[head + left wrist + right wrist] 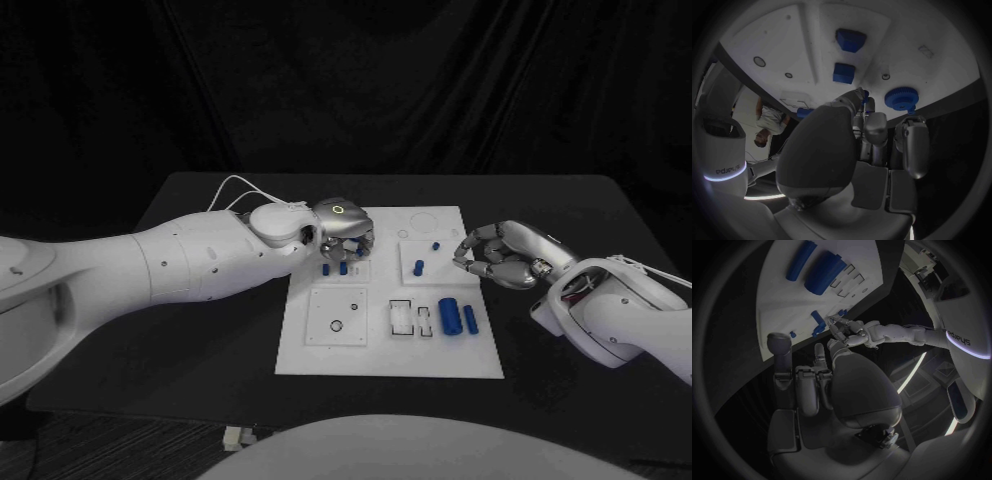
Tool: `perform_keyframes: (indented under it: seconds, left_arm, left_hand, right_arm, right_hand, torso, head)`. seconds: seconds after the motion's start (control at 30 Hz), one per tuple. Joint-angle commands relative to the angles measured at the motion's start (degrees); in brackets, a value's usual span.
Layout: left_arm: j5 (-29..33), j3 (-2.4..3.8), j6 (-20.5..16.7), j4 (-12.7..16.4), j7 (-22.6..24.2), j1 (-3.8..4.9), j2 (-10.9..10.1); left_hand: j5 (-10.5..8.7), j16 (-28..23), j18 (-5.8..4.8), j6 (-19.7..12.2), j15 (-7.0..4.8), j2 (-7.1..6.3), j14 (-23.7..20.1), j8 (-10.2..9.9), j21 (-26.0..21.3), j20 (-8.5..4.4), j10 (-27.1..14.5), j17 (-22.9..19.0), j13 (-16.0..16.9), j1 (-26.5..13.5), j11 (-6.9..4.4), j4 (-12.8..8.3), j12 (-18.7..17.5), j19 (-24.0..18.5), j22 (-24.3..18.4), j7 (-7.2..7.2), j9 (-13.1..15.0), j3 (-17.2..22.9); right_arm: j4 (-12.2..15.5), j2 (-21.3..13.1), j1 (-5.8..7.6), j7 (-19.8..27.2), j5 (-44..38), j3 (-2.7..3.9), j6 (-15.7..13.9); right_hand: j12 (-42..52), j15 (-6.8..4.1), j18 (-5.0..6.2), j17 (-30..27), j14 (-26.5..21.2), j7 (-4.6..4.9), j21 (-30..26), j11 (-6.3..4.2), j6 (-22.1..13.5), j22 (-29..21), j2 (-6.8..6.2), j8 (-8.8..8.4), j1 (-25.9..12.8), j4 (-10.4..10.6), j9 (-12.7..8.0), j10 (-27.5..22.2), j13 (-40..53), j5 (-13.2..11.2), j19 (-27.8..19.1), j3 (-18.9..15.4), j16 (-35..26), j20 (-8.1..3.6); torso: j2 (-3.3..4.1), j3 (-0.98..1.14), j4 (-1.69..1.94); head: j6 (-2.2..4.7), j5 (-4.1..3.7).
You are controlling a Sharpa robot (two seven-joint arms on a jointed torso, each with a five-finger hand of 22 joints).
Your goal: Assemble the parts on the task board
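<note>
The left hand [340, 226] hangs over the far left part of the task board [389, 352], fingers pointing down at small blue pegs [336, 267] that stand upright in a recessed square there. In the left wrist view its fingertips [859, 95] close on a thin blue pin [865, 94], so I judge it to be pinching that pin, long axis roughly upright, just above or at the socket; whether the pin is already seated I cannot tell.

The right hand [500, 256] hovers off the board's right edge, fingers curled in, holding nothing that I can see.

Right of the left hand, two short blue pieces stand on the next raised plate. Nearer, toward the board's right side, a thick blue cylinder [450, 315] and a slimmer blue rod [470, 319] lie side by side, long axes running near to far. These two lie closer to the right hand, while the pegs lie directly under the left, so the left is the better placed to press down.
</note>
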Motion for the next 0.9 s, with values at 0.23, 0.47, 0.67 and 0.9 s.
perform_keyframes:
  seconds: [0.23, 0.47, 0.67, 0.9]
  left_arm:
    - [-0.1, 0.15, -6.5, 6.2, 0.3, 3.23, -4.9]
    - [-0.1, 0.13, -4.7, 7.2, -0.4, 3.65, -6.9]
    - [-0.1, 0.11, -3.9, 7.3, -0.5, 3.47, -8.0]
    - [-0.1, 0.1, -3.0, 6.5, -0.8, 2.69, -8.3]
  left_hand:
    - [-0.53, -1.0, -0.61, -0.2, -0.06, -0.74, -0.1, -0.6, -0.9, -0.43, 0.1, -1.5, -0.8, 0.1, -0.26, -0.2, -2.4, 0.5, 11.2, -0.32, -0.2, 1.6]
    - [-0.95, -3.7, -0.25, -0.6, 0.14, -1.04, -1.5, -1.1, -2.8, -0.35, -1.2, -5.0, -1.7, 0.2, -0.07, -0.3, -4.7, -0.4, 10.7, -0.2, -0.3, 3.0]
    - [-1.59, -4.0, -0.22, -0.8, 0.18, -1.29, -1.6, -1.3, -3.0, -0.29, -1.6, -5.4, -2.0, -0.3, 0.0, -0.1, -5.4, -0.5, 10.7, -0.16, -0.4, 3.3]
    - [-2.53, -4.3, -0.16, -0.9, 0.23, -1.47, -1.7, -1.5, -3.4, -0.21, -1.9, -5.7, -2.4, -0.7, -0.03, 0.2, -6.1, -0.6, 10.6, -0.23, -0.4, 3.5]
  right_arm:
    - [-0.4, 0.3, -0.49, -0.6, -0.1, 0.03, 0.5]
    - [-0.5, 0.3, -0.79, -0.7, -0.1, 0.03, 0.7]
    - [-0.6, 0.3, -0.88, -0.7, -0.1, 0.03, 0.7]
    - [-0.8, 0.4, -0.98, -0.7, -0.1, 0.03, 0.6]
  right_hand:
    - [-0.3, -0.41, 1.12, 13.8, 5.4, -0.25, -0.2, -0.51, 0.2, 3.5, -0.51, 0.23, -0.2, 0.4, -0.1, 5.9, 14.9, 0.3, 0.1, 0.0, -0.4, -0.27]
    - [-0.3, -0.41, 1.14, 13.7, 5.4, -0.25, -0.3, -0.51, 0.2, 3.5, -0.51, 0.23, -0.2, 0.4, -0.1, 5.9, 14.9, 0.3, 0.1, 0.0, -0.4, -0.28]
    - [-0.3, -0.41, 1.14, 13.7, 5.4, -0.25, -0.3, -0.51, 0.2, 3.5, -0.51, 0.23, -0.2, 0.4, -0.1, 5.9, 14.9, 0.3, 0.1, 0.0, -0.4, -0.28]
    - [-0.3, -0.43, 1.14, 13.7, 5.4, -0.28, -0.4, -0.53, 0.2, 3.5, -0.53, 0.25, -0.2, 0.4, -0.1, 5.9, 14.9, 0.3, 0.1, 0.0, -0.4, -0.29]
  torso:
    - [-0.09, -0.02, 0.09]
    - [-0.1, 0.02, 0.08]
    - [-0.03, 0.01, 0.04]
    - [0.05, 0.01, 0.0]
  head:
    - [-0.01, 0.53]
    - [-0.01, 0.46]
    - [-0.01, 0.21]
    - [-0.01, 0.18]
